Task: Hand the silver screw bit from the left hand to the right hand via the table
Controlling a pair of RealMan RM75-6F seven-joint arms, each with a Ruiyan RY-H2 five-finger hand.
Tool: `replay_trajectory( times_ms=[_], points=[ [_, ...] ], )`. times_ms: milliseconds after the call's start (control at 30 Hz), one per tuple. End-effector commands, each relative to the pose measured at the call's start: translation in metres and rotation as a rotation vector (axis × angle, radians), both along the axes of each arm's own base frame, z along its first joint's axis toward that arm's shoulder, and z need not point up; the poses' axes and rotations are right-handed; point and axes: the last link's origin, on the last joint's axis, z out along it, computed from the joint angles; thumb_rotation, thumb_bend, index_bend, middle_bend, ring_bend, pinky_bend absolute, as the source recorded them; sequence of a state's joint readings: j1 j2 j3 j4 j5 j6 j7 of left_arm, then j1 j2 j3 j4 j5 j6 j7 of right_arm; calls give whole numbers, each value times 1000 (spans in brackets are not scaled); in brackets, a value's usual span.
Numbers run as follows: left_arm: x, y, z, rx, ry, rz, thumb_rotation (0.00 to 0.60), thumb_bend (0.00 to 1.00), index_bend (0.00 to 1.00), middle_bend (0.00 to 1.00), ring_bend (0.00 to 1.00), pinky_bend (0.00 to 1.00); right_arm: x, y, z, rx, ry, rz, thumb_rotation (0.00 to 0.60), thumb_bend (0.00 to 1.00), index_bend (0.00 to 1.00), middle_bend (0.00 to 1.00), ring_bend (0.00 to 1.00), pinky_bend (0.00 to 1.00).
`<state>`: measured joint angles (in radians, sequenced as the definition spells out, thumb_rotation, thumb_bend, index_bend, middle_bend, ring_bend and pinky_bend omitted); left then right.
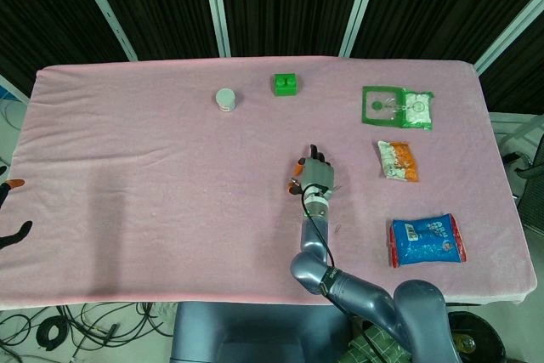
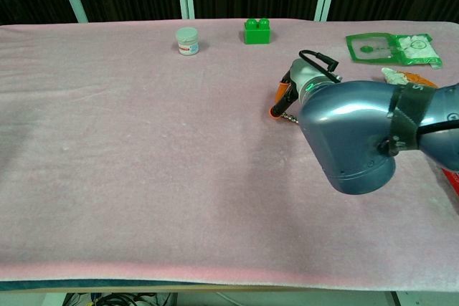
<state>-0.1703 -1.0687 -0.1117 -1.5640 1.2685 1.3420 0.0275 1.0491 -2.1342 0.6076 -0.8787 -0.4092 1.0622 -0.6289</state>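
The silver screw bit (image 2: 290, 115) is a small thin metal piece low over the pink cloth, right of centre. My right hand (image 1: 316, 176) reaches forward over it with the fingers curled down. In the chest view its orange thumb tip (image 2: 277, 110) and a dark finger meet at the bit's end and pinch it at table level. The right forearm (image 2: 351, 134) hides little of that hand (image 2: 292, 91) in the chest view. Only three fingertips of my left hand (image 1: 15, 210) show at the head view's far left edge, spread apart and holding nothing.
At the back stand a small white jar (image 1: 225, 99) and a green brick (image 1: 286, 84). On the right lie a green-and-white packet (image 1: 397, 108), an orange snack bag (image 1: 398, 161) and a blue snack bag (image 1: 427, 240). The pink cloth (image 1: 153, 176) covers the table.
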Motion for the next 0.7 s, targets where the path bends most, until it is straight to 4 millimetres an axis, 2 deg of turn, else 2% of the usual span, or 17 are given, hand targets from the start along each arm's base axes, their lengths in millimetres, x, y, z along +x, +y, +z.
replay_trajectory(
  times_ms=[33, 700],
  points=[
    [0, 0, 0, 1, 1, 0, 600, 255, 256, 39, 0, 0, 0, 0, -1, 0, 1, 0, 600, 199, 546, 20, 82, 209],
    [1, 0, -1, -9, -2, -7, 600, 256, 259, 38, 0, 0, -6, -3, -3, -3, 5, -21, 600, 242, 556, 22, 83, 208]
  ],
)
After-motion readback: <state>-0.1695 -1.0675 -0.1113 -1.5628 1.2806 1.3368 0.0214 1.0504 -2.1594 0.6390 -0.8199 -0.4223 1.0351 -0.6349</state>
